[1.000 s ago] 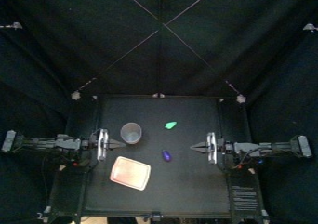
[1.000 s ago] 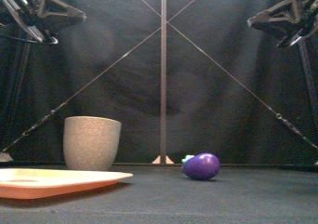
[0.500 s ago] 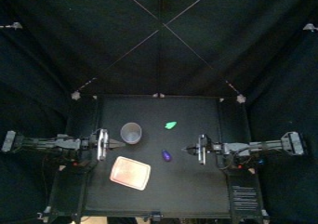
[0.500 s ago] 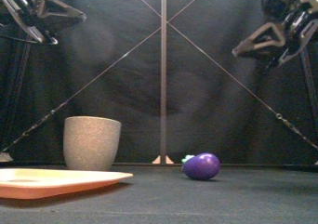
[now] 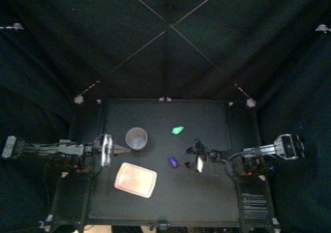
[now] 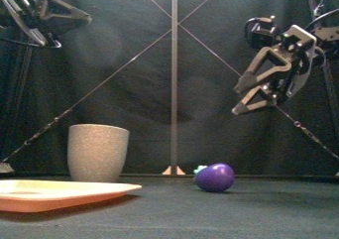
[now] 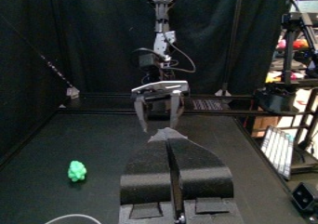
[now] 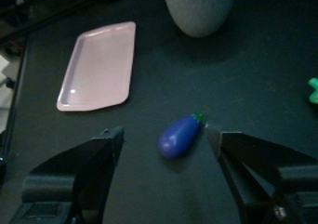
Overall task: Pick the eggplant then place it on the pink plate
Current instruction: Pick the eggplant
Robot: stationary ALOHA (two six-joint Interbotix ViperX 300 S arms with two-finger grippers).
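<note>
Top: right gripper [image 5: 198,161] is spread and empty, close beside the eggplant [image 5: 173,163] on its right and not touching. The right arm reaches in from the right rail. Eggplant lies on the table mid-right, near the plate [image 5: 135,179] to its left; cup [image 5: 135,136] and green toy [image 5: 179,131] sit behind. Left gripper [image 5: 104,150] is parked at the left edge.

Front: right gripper is pitched down, hanging well above the eggplant and right of it. One second ago it sat higher, in the upper right corner.

Left wrist: left jaws are pressed together, holding nothing; the right gripper shows open across the table.

Right wrist: jaws are wide apart, and the eggplant lies on the table between them, below, stem toward the cup.
</note>
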